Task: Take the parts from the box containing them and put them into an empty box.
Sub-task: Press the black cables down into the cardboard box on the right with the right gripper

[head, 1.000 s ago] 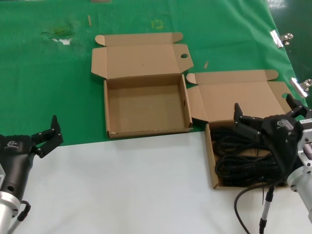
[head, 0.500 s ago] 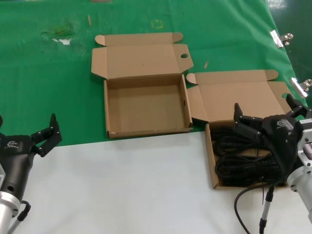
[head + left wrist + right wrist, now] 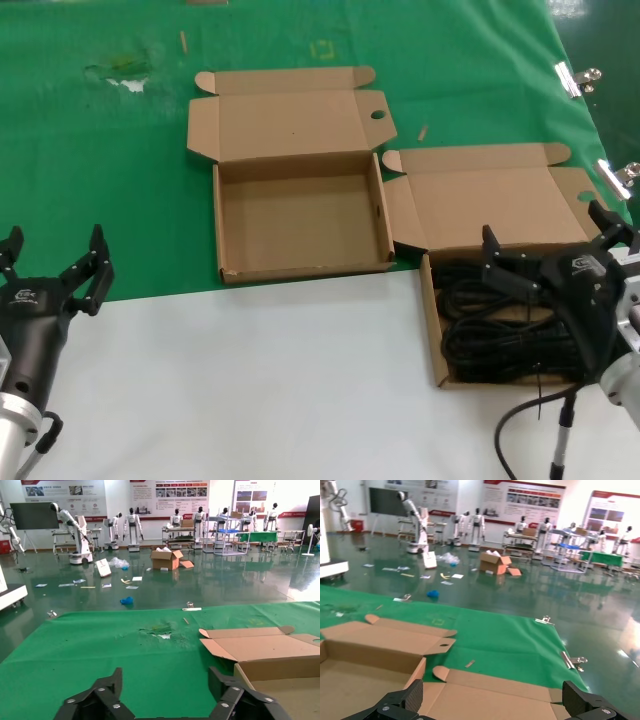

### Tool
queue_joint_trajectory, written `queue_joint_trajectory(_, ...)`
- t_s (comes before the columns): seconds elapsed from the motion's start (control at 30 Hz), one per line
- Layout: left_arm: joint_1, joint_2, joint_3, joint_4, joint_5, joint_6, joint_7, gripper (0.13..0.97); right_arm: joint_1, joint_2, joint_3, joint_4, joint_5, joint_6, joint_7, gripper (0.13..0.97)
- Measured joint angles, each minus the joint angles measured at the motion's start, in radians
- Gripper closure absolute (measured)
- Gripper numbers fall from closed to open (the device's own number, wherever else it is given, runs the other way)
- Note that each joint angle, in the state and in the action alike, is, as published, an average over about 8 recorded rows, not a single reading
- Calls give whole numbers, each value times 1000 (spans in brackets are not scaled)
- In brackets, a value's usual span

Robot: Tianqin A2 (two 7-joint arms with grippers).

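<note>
Tabletop [image 3: 250, 390]: we log one white surface nearest the robot, with one green cloth [image 3: 90, 180] covering its far part.
Cartons: we count two brown corrugated cartons, both with lids folded back and away from the robot; we read no print on either.
Empty box [image 3: 300, 262]: it sits on the green cloth, near the middle of the head view, and its floor is bare. We see a small round hole in a lid tab.
Box containing the parts [image 3: 437, 330]: it lies to the right of the empty one and closer to the robot, its front wall on the white surface, its lid on the cloth.
Parts [image 3: 505, 335]: black cords lie inside that box as overlapping loops. Their long axis runs left to right across the box. We cannot count them or find plug ends.
Right gripper [image 3: 555, 240]: it hangs over the box of cords, jaws spread wide, holding nothing. We see a small white logo on its body but cannot read it.
Left gripper [image 3: 52, 262]: it is parked at the left edge of the tabletop, well apart from both cartons, jaws apart and holding nothing. It carries the same unreadable white logo.
Metal clips [image 3: 578, 78]: we count two on the cloth's right edge.
Background writing: wall posters show in both wrist views, illegible to us.
</note>
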Motion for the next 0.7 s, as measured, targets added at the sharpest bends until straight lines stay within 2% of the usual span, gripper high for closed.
queue_joint_trajectory(0.13,0,0,0,0,0,0,0,533,-18,79,-37,27,29,12,4,129)
queue_joint_trajectory(0.27,0,0,0,0,0,0,0,533,-33,191,-86,61,57,15,6,129)
queue_joint_trajectory(0.53,0,0,0,0,0,0,0,738,-18,481,-216,112,109,5,12,129)
queue_joint_trajectory(0.7,0,0,0,0,0,0,0,807,35,624,-284,102,78,-56,27,129)
